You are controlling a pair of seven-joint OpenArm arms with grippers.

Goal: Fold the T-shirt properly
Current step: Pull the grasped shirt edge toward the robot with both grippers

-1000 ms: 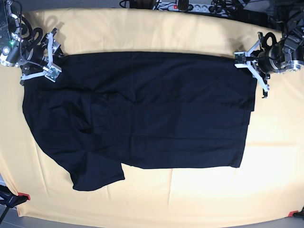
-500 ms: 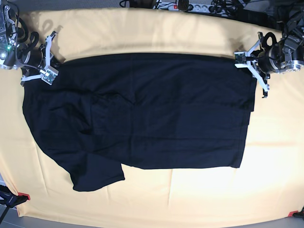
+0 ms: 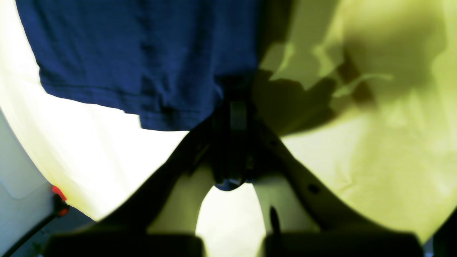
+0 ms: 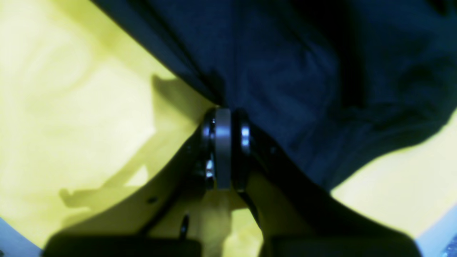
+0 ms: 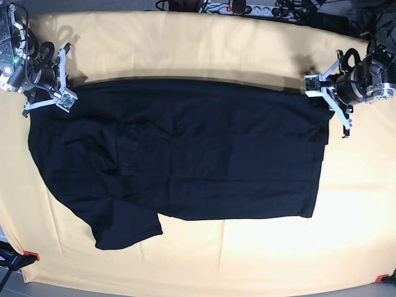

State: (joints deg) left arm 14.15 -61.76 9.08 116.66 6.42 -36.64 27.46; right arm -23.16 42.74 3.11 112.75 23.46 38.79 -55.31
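One T-shirt (image 5: 185, 154) is seen held up by its upper edge over the middle of the surface (image 5: 204, 43), which is covered with a yellow cloth. In the base view, at about 10 o'clock, the right gripper (image 5: 69, 93) is set at the shirt's upper corner on that side; in its wrist view the fingers (image 4: 223, 142) are pressed together with the dark cloth's edge (image 4: 285, 89) pinched at their tips. One short sleeve is seen jutting toward 7 o'clock, where the shirt's edge reaches lowest. The lower hem is laid roughly straight from there toward 4 o'clock. At about 2 o'clock the left gripper (image 5: 317, 86) is placed at the other upper corner; in its wrist view the fingers (image 3: 238, 117) are closed narrow on the shirt's corner (image 3: 150, 64), the hem being seen to hang beside them. Two arms are counted, one at each top corner. Two red clamps are seen at the surface's lower corners, one (image 5: 30, 255) at 7 o'clock and one (image 5: 381, 278) at 5 o'clock. A power strip (image 5: 238, 7) with cables is seen beyond the top edge at 12 o'clock.
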